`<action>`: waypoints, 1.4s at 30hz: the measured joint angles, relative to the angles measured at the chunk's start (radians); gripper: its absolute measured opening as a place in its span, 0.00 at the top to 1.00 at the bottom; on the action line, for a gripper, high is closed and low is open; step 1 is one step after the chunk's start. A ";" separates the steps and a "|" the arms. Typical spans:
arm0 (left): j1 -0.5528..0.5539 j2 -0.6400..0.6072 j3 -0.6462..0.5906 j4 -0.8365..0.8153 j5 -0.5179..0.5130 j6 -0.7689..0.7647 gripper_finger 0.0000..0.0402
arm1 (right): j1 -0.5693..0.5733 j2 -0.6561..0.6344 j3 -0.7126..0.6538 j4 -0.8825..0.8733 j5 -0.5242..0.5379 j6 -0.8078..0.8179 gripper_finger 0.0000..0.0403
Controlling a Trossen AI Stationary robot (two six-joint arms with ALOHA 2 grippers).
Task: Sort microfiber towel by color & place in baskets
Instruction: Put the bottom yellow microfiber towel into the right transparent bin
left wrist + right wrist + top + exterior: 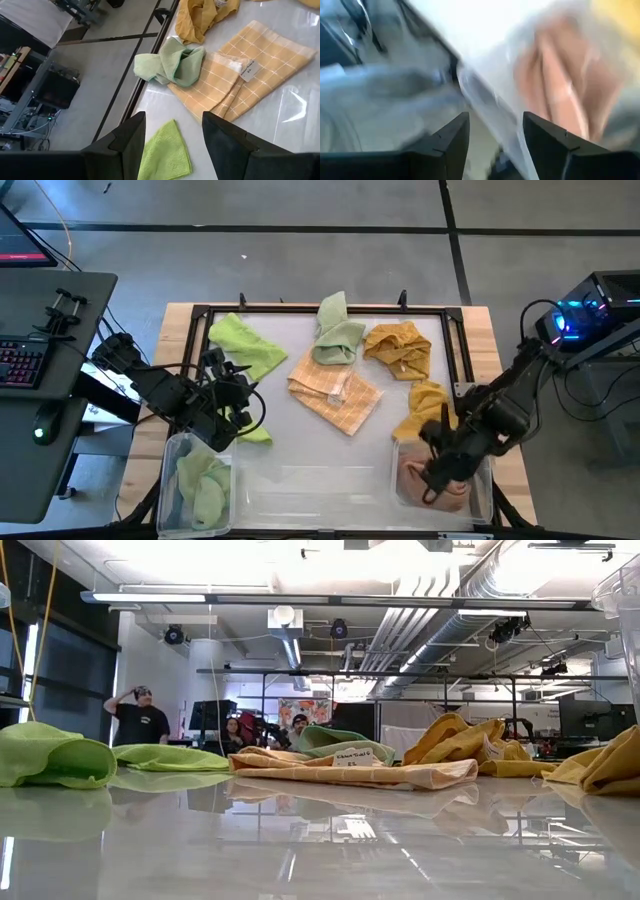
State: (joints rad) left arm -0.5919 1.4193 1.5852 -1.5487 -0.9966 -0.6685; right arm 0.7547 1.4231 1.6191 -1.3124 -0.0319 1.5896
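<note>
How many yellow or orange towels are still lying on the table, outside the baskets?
3: a checked pale-orange microfiber towel at the middle, a crumpled mustard-yellow towel toward the far right, and another mustard-yellow towel beside the right clear plastic basket. The arm may hide more.

Two clear baskets sit at the table's near edge: the left basket (172,480) holds a crumpled green towel (203,488), the right basket (484,492) a pinkish-orange towel (412,477). Beyond the baskets lie loose towels: two lime towels (245,344), a checked orange towel (335,391), a sage towel (337,338) and two mustard towels (399,347).

Probably lab: exposed ducts (470,585), monitors (585,718)
</note>
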 joint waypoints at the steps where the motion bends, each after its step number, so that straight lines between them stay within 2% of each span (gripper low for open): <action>1: 0.000 0.000 0.000 0.004 0.000 0.000 0.54 | -0.016 0.000 0.012 -0.008 0.051 -0.022 0.56; 3: 0.000 0.000 0.000 0.009 0.000 0.000 0.54 | -0.054 0.000 0.029 -0.033 0.137 -0.069 0.56; 6: 0.000 0.000 0.000 0.017 0.000 0.000 0.54 | -0.131 0.000 0.036 -0.106 0.191 -0.132 0.56; 11: 0.000 0.000 0.000 0.035 0.000 0.000 0.54 | -0.294 0.000 0.036 -0.268 0.196 -0.233 0.55; 17: 0.000 -0.001 0.000 0.036 0.025 -0.025 0.54 | -0.467 -0.012 -0.024 -0.256 0.168 -0.429 0.47; 23: 0.000 -0.001 0.000 0.036 0.080 -0.077 0.54 | -0.569 -0.018 -0.218 -0.253 0.060 -0.539 0.37; 29: -0.014 -0.001 0.000 0.036 0.082 -0.097 0.54 | -0.631 -0.017 -0.489 -0.217 -0.026 -0.596 0.37; 35: -0.014 -0.001 0.000 0.036 0.076 -0.097 0.54 | -0.687 -0.017 -0.715 -0.047 -0.067 -0.575 0.37; 42: -0.010 -0.001 0.000 0.036 0.071 -0.097 0.54 | -0.731 -0.017 -0.872 0.132 -0.078 -0.493 0.37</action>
State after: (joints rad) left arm -0.6018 1.4185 1.5848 -1.5131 -0.9257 -0.7650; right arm 0.0237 1.4063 0.7467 -1.1800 -0.1097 1.0965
